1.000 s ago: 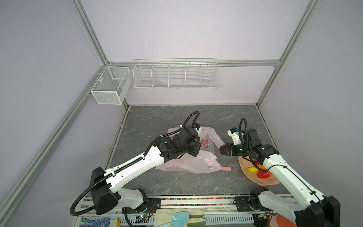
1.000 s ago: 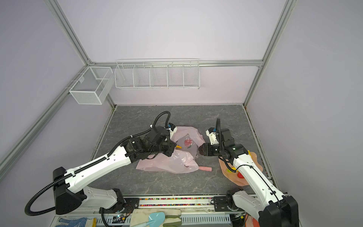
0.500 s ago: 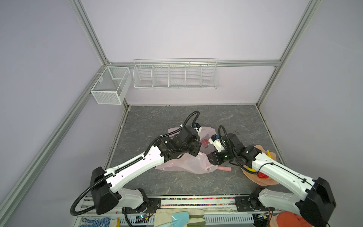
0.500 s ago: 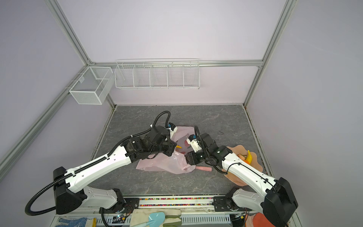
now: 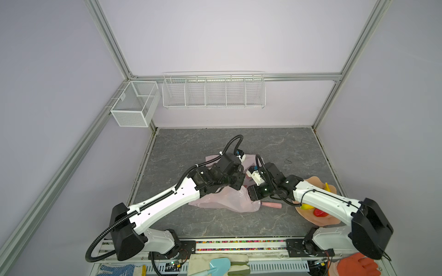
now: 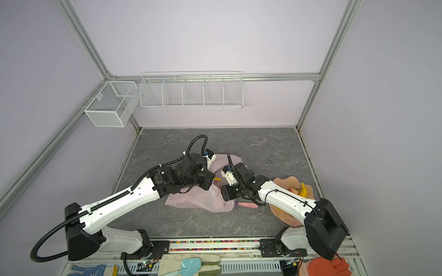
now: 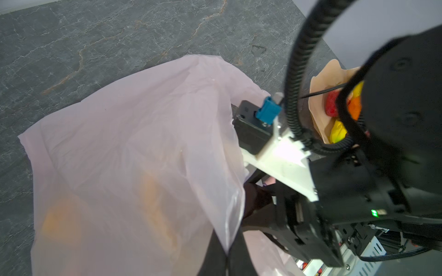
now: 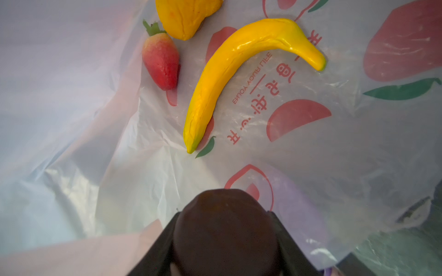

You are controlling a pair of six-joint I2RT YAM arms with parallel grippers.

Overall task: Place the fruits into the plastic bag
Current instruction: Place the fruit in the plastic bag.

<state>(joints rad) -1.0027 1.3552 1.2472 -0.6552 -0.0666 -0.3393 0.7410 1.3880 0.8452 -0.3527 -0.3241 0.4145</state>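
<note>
The pale-pink plastic bag (image 5: 227, 200) (image 6: 196, 198) lies mid-table. My left gripper (image 7: 227, 258) is shut on a pinch of the bag's rim (image 7: 229, 234) and holds it up. My right gripper (image 8: 223, 215) (image 5: 253, 196) reaches into the bag's mouth, shut on a dark round fruit (image 8: 224, 239) in shadow. Inside the bag (image 8: 311, 143) lie a yellow banana (image 8: 239, 71), a red strawberry (image 8: 161, 63) and a bumpy orange-yellow fruit (image 8: 186, 16). More fruits sit on the tan plate (image 5: 332, 219): a red one (image 5: 319, 212), a yellow one (image 5: 305, 206) and a banana (image 5: 327, 187).
A scoop's pink handle (image 5: 271, 205) lies on the table between bag and plate, close under my right wrist. Wire baskets (image 5: 212, 90) hang on the back wall. An orange-red glove (image 5: 356, 265) and a blue trowel (image 5: 216, 265) lie below the front rail.
My right arm has swung left from the plate side and lowered its gripper into the bag's mouth with the dark fruit. The left arm has held the bag's rim still.
</note>
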